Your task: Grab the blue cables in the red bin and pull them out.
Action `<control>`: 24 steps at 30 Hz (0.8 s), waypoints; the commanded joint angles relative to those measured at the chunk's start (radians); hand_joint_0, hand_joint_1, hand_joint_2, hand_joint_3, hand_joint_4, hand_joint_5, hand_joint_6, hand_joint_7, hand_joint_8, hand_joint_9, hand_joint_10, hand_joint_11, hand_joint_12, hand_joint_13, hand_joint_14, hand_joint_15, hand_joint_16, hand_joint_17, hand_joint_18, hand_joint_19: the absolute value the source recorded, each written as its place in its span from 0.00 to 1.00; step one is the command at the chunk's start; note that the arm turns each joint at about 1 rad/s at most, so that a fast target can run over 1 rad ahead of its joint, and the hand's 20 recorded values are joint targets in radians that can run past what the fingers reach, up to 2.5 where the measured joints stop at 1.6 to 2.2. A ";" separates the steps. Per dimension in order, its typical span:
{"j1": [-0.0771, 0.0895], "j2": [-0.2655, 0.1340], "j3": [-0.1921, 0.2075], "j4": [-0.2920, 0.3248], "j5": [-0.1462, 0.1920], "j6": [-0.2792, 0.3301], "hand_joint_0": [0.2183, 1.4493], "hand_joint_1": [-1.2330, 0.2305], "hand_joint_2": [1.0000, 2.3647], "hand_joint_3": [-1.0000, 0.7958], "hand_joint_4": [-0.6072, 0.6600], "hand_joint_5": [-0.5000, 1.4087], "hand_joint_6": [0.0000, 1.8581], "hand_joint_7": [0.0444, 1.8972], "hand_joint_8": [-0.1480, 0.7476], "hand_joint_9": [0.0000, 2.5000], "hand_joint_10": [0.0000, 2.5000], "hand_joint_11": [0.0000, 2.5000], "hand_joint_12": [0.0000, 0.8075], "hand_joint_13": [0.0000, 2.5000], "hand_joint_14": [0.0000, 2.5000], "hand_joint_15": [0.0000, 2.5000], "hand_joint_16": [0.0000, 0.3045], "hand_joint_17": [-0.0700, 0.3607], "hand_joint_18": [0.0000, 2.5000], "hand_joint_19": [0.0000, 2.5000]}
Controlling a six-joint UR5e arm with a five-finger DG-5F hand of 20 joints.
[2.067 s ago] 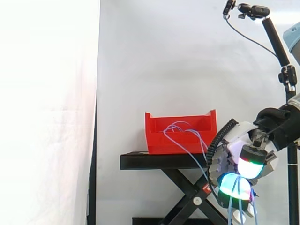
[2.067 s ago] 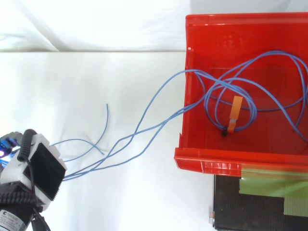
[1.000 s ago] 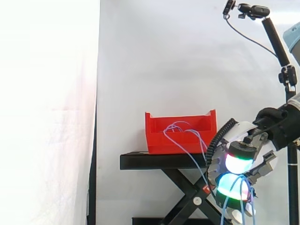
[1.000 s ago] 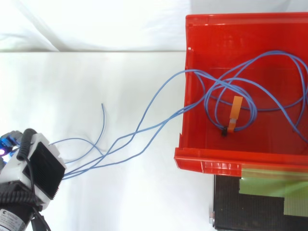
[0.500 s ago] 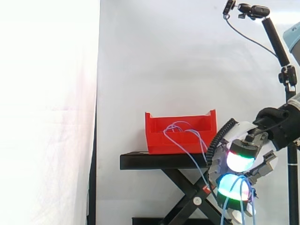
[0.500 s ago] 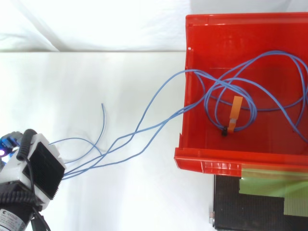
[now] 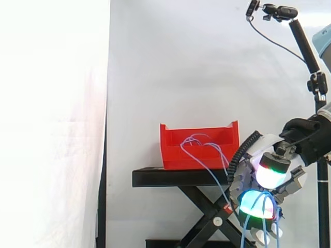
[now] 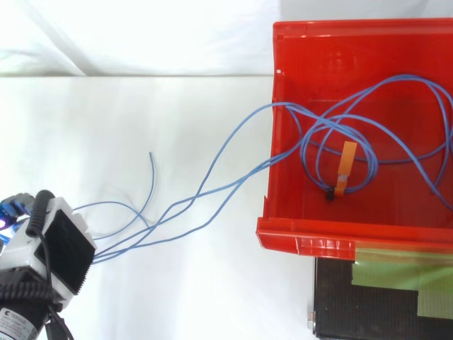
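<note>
The hand [image 7: 261,178], low and well off the stand's [image 7: 176,177] edge, has its fingers [image 7: 253,202] curled round the blue cables [image 8: 204,190], which run lengthwise from it up over the facing wall into the red bin [image 8: 304,237], where several loops lie.

The boxy red plastic bin [image 8: 304,237] shines glossy and smooth; the thin blue cables [image 8: 283,105] wear a slick plastic sheath. At its six o'clock, the black metal scissor stand [image 7: 176,177] looks matt.
</note>
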 commanded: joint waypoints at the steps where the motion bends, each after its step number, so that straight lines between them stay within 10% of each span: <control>1: 0.000 0.000 0.000 0.000 0.000 0.001 0.31 0.16 0.00 0.00 0.59 0.80 0.12 0.39 0.43 0.42 0.01 0.34 0.45 0.35 0.01 0.23 0.18 0.46 0.33 0.32; 24: 0.000 0.000 0.000 0.002 -0.003 -0.048 0.31 0.16 0.00 0.00 0.60 0.82 0.13 0.39 0.43 0.43 0.01 0.33 0.44 0.35 0.01 0.23 0.18 0.46 0.34 0.32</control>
